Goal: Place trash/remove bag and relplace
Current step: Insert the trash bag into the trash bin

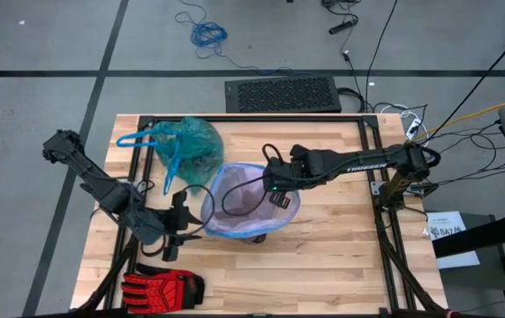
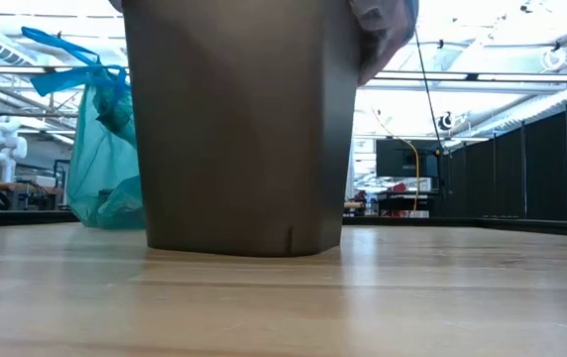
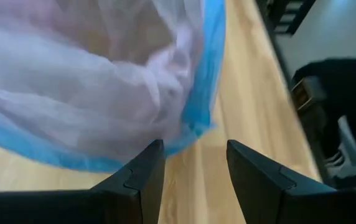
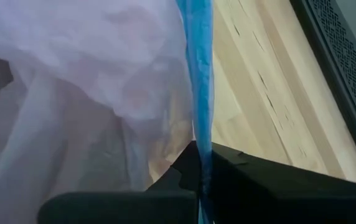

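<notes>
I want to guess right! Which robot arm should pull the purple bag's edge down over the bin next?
Probably the right. The right gripper is already shut on the lilac bag's blue rim over the bin. The left gripper is open beside the bag, holding nothing.

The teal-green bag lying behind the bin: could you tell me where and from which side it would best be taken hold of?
Probably by the blue drawstring loops, which stick out from the bunched teal-green bag toward the table's left edge. They are thin and clear of the bin, so the left pincer, now open beside the lilac liner, could come from that side. The right pincer is shut on the liner's rim.
</notes>
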Controlling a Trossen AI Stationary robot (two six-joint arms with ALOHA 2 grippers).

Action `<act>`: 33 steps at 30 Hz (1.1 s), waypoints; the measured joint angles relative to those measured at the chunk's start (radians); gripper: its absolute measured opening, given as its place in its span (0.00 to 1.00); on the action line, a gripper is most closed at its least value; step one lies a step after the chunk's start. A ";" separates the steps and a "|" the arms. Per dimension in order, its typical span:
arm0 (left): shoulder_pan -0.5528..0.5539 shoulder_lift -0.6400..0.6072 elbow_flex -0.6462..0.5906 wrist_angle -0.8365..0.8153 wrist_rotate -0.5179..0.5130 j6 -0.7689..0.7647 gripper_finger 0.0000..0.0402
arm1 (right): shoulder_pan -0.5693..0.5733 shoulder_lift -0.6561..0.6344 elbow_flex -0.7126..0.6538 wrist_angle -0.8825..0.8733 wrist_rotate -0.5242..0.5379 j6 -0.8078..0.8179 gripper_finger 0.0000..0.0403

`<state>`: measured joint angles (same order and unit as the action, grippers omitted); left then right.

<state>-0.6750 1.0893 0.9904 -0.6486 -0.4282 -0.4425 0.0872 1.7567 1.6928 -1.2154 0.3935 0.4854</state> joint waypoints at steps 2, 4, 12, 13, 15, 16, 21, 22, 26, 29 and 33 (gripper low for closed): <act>-0.003 -0.017 0.033 -0.004 0.000 0.015 0.42 | 0.000 -0.004 0.000 0.000 0.000 -0.002 0.00; -0.008 -0.040 0.070 -0.008 -0.001 0.036 0.42 | 0.000 -0.009 0.000 0.001 0.000 -0.002 0.00; 0.018 -0.122 0.115 -0.066 -0.305 0.061 0.42 | 0.006 -0.010 0.000 0.001 0.000 -0.017 0.00; 0.046 -0.130 0.115 -0.082 -0.307 0.057 0.42 | 0.007 -0.010 0.000 0.001 0.000 -0.018 0.00; 0.123 -0.134 0.115 -0.092 -0.270 0.057 0.42 | 0.010 -0.010 0.000 0.001 0.000 -0.018 0.00; 0.165 -0.133 0.115 -0.095 -0.246 0.061 0.42 | 0.012 -0.010 0.000 0.001 0.000 -0.020 0.00; 0.381 -0.126 0.073 -0.026 -0.027 0.142 0.42 | 0.014 -0.010 0.000 0.002 0.000 -0.030 0.00; 0.422 -0.123 0.060 0.009 0.035 0.166 0.42 | 0.014 -0.010 0.000 0.004 0.000 -0.030 0.00; 0.580 -0.121 0.012 0.078 0.161 0.223 0.42 | 0.016 -0.010 0.000 0.012 0.000 -0.037 0.00; 0.687 -0.121 -0.016 0.094 0.236 0.239 0.42 | 0.027 -0.010 0.000 0.012 0.000 -0.037 0.00; 0.785 -0.117 -0.057 0.159 0.457 0.240 0.42 | 0.038 -0.010 0.000 0.012 0.000 -0.038 0.00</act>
<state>0.1101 0.9721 0.9330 -0.4892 0.0285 -0.2023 0.1250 1.7466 1.6928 -1.2034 0.3931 0.4477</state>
